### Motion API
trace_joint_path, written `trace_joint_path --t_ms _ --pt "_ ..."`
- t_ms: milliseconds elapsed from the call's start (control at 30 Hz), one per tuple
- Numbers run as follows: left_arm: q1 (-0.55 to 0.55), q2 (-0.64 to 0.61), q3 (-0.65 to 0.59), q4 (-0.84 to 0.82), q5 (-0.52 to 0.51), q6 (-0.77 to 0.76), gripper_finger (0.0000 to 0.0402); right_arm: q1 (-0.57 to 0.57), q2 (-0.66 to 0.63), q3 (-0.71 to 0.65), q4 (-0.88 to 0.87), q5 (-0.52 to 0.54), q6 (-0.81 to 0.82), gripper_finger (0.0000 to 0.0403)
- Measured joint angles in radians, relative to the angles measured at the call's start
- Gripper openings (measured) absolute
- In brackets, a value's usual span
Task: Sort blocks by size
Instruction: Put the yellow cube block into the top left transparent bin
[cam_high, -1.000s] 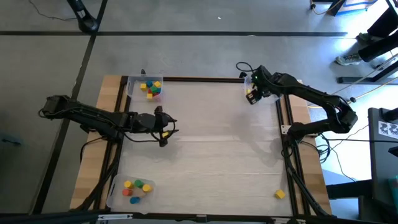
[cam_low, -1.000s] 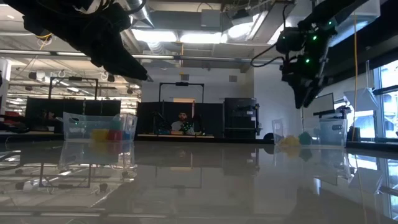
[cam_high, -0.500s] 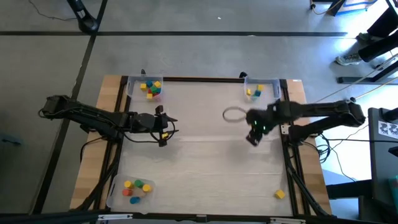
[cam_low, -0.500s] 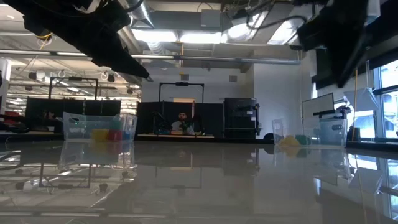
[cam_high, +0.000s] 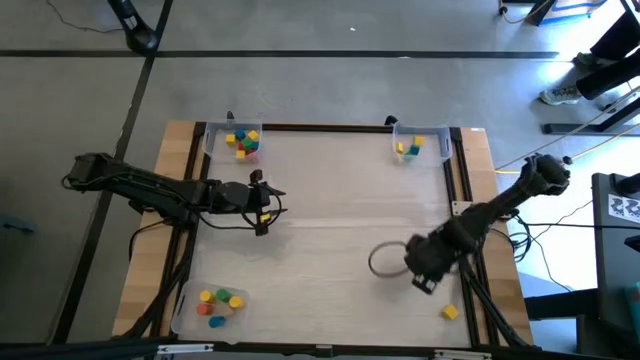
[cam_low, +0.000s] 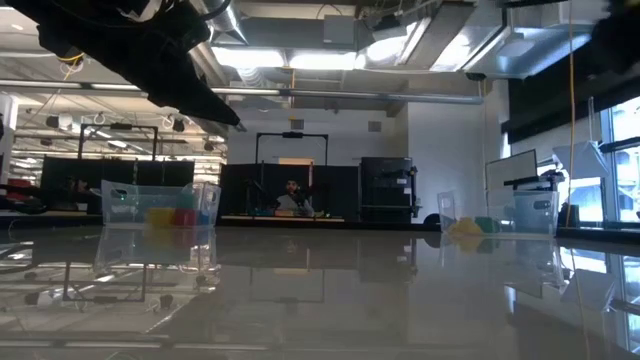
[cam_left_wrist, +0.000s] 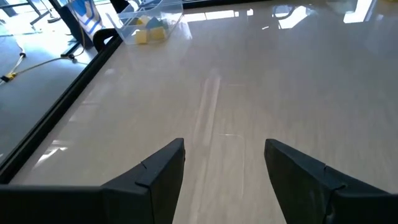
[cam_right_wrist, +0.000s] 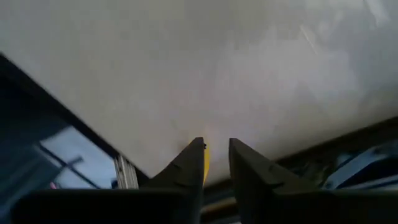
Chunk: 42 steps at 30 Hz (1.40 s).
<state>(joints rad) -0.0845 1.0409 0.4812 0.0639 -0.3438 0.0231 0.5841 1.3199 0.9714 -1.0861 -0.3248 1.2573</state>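
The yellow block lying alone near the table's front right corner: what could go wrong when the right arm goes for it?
1. The yellow block lies close to the table edge, so a nudge from the right gripper might push it off.
2. A cable loop hangs beside that gripper and may snag or drag over the table.
The left gripper waits at mid-left, apart from this.

clear trays (cam_high: 432, 143), pale table (cam_high: 330, 210), seated person (cam_low: 291, 197)

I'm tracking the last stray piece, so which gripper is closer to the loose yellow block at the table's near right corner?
Right. The right gripper hangs just beside the yellow block, a little toward the table's middle. The left gripper waits open, far across the table on the left side.
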Motion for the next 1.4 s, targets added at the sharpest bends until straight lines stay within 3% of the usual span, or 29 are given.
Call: trace_joint_path --t_ms 200,367,600,1100,1400 --pt "0.000 0.000 0.000 0.000 0.000 0.000 0.0210 0.153 0.103 0.000 0.071 -0.128 0.030 0.0012" --pt "0.000 0.000 0.000 0.000 0.000 0.002 0.0210 0.233 0.204 0.000 0.103 -0.282 0.045 0.0010" --pt "0.000 0.001 0.000 0.000 0.000 0.012 0.0210 0.297 0.297 0.000 0.207 -0.288 0.046 0.0005" --pt "0.000 0.001 0.000 0.000 0.000 0.029 0.0210 0.269 0.407 0.003 0.251 -0.260 -0.017 0.0005" --pt "0.000 0.001 0.000 0.001 0.000 0.027 0.0210 0.108 0.408 0.003 0.259 -0.235 -0.215 0.0005"
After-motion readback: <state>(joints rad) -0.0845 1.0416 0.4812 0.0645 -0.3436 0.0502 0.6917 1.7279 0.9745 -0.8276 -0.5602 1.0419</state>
